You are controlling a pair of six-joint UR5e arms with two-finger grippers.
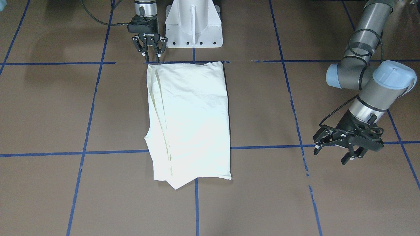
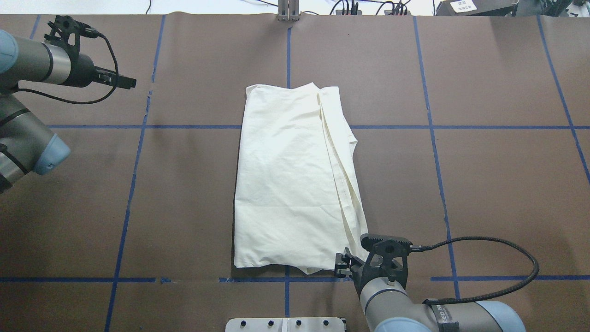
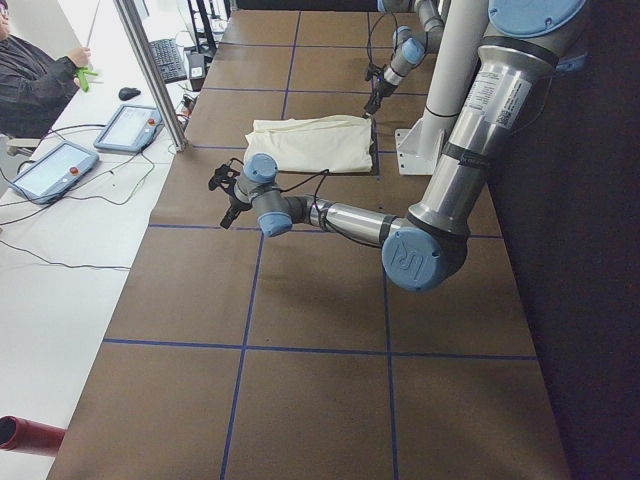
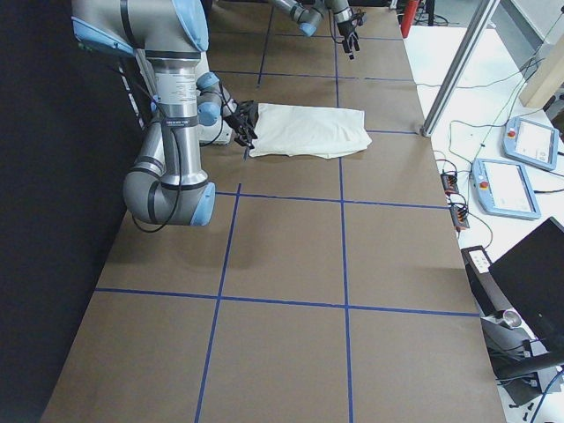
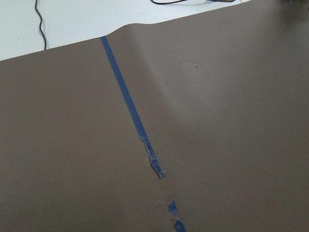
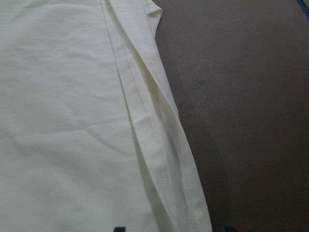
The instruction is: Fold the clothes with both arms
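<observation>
The right gripper (image 1: 152,59) has its jaws apart and pointing down at the shirt's (image 1: 193,121) corner nearest the base (image 1: 193,23). In the right wrist view both fingertips peek in at the bottom edge, with the shirt's layered, stitched side edge running between them. They do not touch the cloth.

The left gripper (image 1: 330,156) also has its jaws spread. It hangs over bare table (image 1: 49,108), well apart from the shirt, and its wrist camera sees brown surface, a torn strip of blue tape (image 5: 126,99) and a white area with dark cables beyond the edge.

The shirt lies in the middle of the table, folded into a long narrow panel, plain side up. One long edge is a clean fold. The other, on the right gripper's side, shows stacked hems. A pointed flap sticks out at the far end.

The right arm (image 2: 415,313) reaches in from beside the base. The left arm (image 1: 361,75) bends out to the side.
</observation>
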